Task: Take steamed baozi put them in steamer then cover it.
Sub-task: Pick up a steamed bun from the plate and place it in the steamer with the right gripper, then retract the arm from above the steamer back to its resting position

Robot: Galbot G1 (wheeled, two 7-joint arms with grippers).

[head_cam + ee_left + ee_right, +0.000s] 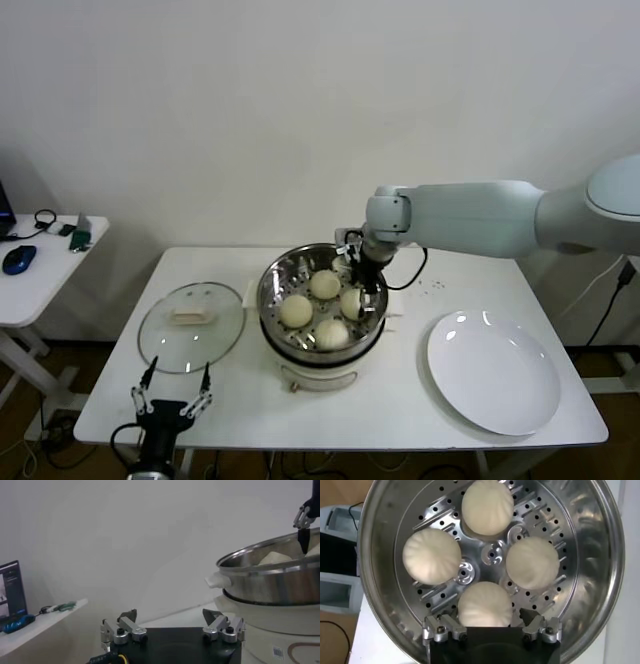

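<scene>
Several steamed baozi (487,506) lie on the perforated tray (492,555) inside the steel steamer (272,278) at the table's middle. They are round and off-white. My right gripper (485,616) hangs over the steamer's right side, open. Its jaws stand either side of the nearest baozi (484,602), with a small gap at each fingertip. In the head view that gripper (362,296) is low over the pot, next to a baozi (350,303). My left gripper (177,376) waits open and empty over the table's front left edge. The left wrist view shows the steamer (270,580) off to its right.
The glass lid (190,325) lies flat on the table left of the steamer, just beyond my left gripper (170,614). An empty white plate (493,372) sits at the right. A small side table (45,275) with a mouse stands off to the left.
</scene>
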